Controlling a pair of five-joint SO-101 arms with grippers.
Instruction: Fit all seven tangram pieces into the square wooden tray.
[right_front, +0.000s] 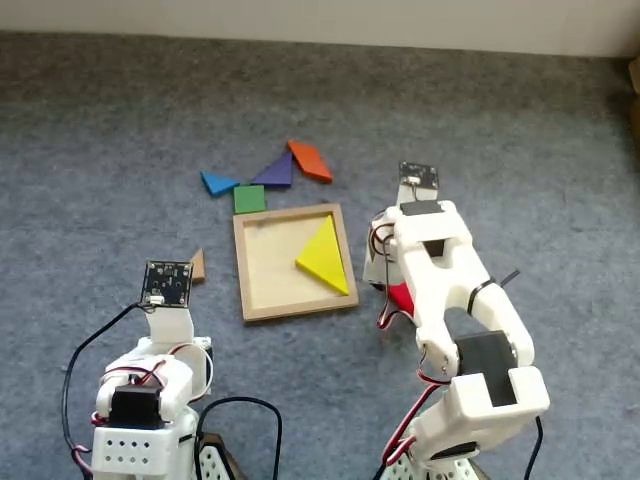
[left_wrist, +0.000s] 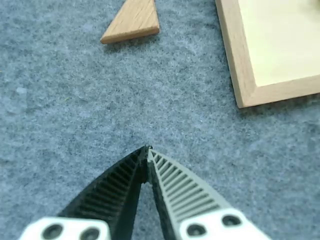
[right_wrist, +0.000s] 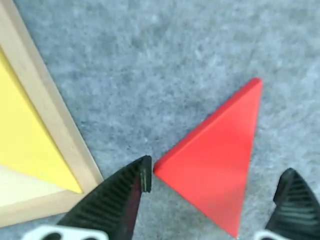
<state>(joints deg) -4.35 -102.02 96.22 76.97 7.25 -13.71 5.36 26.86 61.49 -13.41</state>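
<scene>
The square wooden tray (right_front: 243, 262) lies mid-table with a yellow triangle (right_front: 325, 257) in its right half. A red triangle (right_wrist: 216, 165) lies flat on the carpet just right of the tray (right_wrist: 47, 116); my right gripper (right_wrist: 217, 187) is open, straddling it, one fingertip near its corner. The red piece (right_front: 401, 298) peeks from under the right arm in the high view. My left gripper (left_wrist: 147, 152) is shut on nothing, over bare carpet, near a plain wooden triangle (left_wrist: 132, 21) left of the tray (left_wrist: 240, 75).
Above the tray lie a blue triangle (right_front: 218, 183), a purple triangle (right_front: 275, 172), an orange parallelogram (right_front: 310, 160) and a green square (right_front: 249, 198). The wooden triangle (right_front: 197, 265) sits left of the tray. Grey carpet covers the whole surface.
</scene>
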